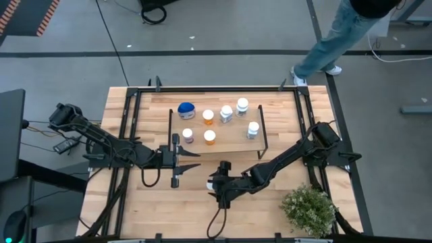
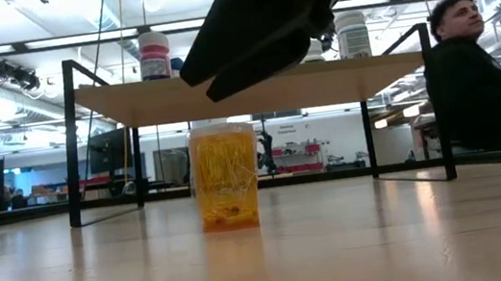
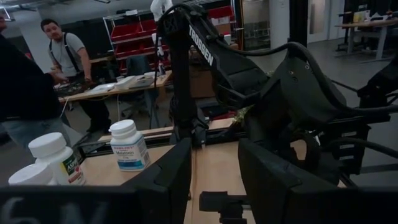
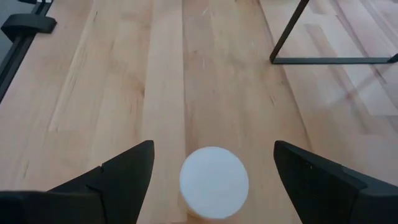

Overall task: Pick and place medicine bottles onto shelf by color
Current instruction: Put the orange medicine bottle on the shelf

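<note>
An orange bottle (image 2: 226,175) with a white cap (image 4: 214,182) stands upright on the table in front of the shelf (image 1: 233,138). My right gripper (image 4: 214,186) hovers over it, pointing down and open, with one finger on each side of the cap and a gap at both. On the shelf board (image 2: 254,90) stand a blue bottle (image 1: 186,110), two orange ones (image 1: 208,117), a purplish one (image 1: 187,136) and three white ones (image 1: 241,106). My left gripper (image 1: 191,156) waits open at the shelf's left front corner.
A bushy green plant (image 1: 309,208) sits at the table's near right corner. Black frame rails (image 1: 128,128) run along the table's sides. A person (image 1: 331,40) stands beyond the far edge. The shelf's black end frame (image 4: 323,59) stands close beyond the bottle.
</note>
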Controlling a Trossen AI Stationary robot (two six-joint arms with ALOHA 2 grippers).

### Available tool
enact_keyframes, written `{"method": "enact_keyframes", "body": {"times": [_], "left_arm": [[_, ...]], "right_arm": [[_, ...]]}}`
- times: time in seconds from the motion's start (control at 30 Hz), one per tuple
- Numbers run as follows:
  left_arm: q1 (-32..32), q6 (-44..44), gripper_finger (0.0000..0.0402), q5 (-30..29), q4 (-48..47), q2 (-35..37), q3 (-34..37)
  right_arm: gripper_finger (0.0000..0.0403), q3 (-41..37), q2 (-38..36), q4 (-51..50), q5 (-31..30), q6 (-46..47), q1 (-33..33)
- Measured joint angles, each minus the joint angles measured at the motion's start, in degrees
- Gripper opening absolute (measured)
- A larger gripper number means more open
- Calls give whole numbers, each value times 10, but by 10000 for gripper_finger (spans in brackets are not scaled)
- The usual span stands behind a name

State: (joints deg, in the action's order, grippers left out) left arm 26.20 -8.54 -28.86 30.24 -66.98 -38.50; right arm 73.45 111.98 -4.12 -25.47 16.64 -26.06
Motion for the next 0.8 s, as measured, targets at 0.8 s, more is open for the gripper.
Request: {"method": "enact_keyframes", "body": {"times": [0.8], "left_arm": [[0,1,139,0,0,0,0]], "right_arm": [[339,-40,0,2,-61,21,-34]]}}
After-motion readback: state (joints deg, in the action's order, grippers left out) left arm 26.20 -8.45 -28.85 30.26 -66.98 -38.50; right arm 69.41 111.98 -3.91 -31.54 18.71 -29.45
